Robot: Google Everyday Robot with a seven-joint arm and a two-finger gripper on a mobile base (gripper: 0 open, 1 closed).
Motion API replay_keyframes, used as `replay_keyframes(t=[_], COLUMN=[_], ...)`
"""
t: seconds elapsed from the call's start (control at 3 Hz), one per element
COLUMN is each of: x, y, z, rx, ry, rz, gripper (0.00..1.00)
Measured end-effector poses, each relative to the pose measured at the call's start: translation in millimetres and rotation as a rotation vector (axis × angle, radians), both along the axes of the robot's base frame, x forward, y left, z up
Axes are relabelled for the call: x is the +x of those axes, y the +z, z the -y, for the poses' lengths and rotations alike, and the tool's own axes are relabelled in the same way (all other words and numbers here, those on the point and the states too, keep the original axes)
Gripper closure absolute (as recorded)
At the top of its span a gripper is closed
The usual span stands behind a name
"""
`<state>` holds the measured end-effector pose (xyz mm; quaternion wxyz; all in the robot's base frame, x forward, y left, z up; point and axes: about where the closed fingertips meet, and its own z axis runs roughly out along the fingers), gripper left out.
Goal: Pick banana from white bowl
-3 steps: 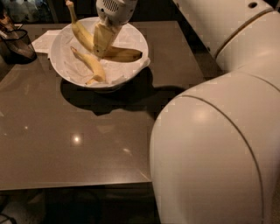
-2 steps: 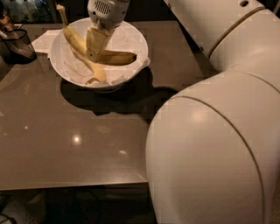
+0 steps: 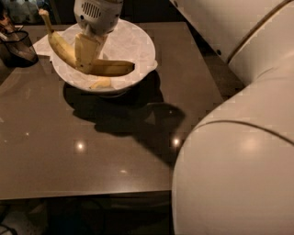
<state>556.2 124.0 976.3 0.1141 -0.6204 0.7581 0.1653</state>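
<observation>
Gripper: the gripper (image 3: 85,64) hangs over the left half of the white bowl (image 3: 140,75), beneath a vented white wrist housing (image 3: 96,11) at the top edge of the view
Fingers: the tan fingers (image 3: 87,48) point down and are clamped onto the banana (image 3: 112,68) near the middle of its curve
Banana: one long curved fruit, its stem end raised up and to the left past the bowl's rim, its other end lying out to the right above the bowl's inside; whether that end touches the lining cannot be told
Bowl: wide, round and glossy, lined with crumpled white paper (image 3: 131,39), standing at the far left part of the table (image 3: 92,151)
Also in the bowl: the end of a second banana low at the near side, just below the held fruit
Left edge: a dark glass vessel (image 3: 18,46) stands near the bowl, apart from it
Table: dark and polished, with bright points of reflected light and the bowl's heavy shadow (image 3: 128,110) in front
Foreground: the robot's bulky white arm (image 3: 239,160) fills the right side of the view
</observation>
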Motion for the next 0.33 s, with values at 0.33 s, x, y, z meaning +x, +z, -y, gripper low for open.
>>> replay_keyframes(t=[0.33], x=[0.2], y=[0.0], z=[-0.2], rx=[0.001], ry=[0.000], rz=[0.001], gripper=[1.00])
